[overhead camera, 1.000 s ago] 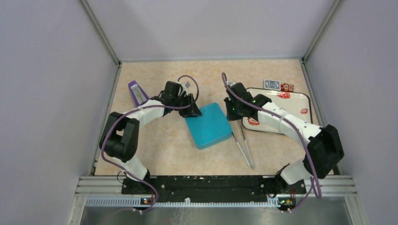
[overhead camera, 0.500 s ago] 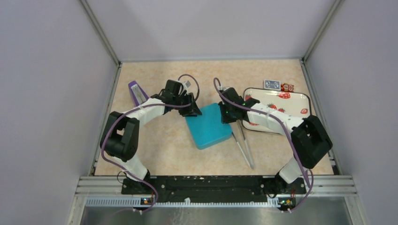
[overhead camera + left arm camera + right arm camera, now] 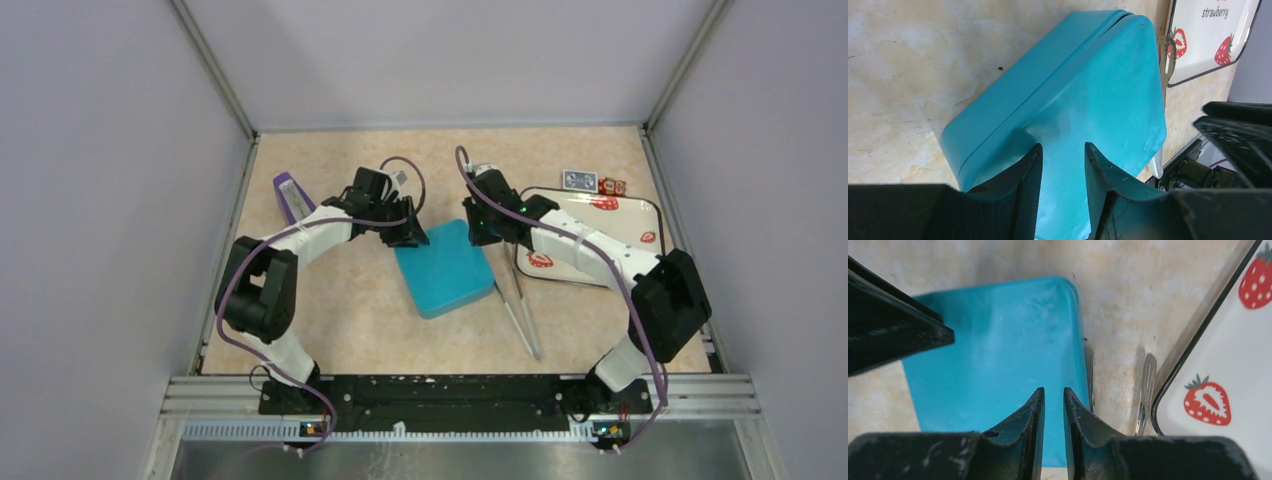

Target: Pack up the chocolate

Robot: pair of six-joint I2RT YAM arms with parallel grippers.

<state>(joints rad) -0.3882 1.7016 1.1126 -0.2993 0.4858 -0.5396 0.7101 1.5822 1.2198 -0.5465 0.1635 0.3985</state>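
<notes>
Now, from above: the left gripper (image 3: 408, 234) sits at the far-left corner of the teal box (image 3: 447, 275), the right gripper (image 3: 481, 228) at its far-right corner, lid shut. Left wrist: fingers (image 3: 1023, 180) slightly parted over the lid, pinching nothing. Right wrist: fingers (image 3: 1033, 420) all but together, empty, above the box edge, beside the strawberry tray (image 3: 1243, 355). The chocolate shows in no view.

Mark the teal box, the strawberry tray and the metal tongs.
teal box (image 3: 445, 268): top external view, middle of the lid.
strawberry tray (image 3: 628, 213): top external view, bare white surface.
metal tongs (image 3: 533, 345): top external view, near the joined end.
</notes>
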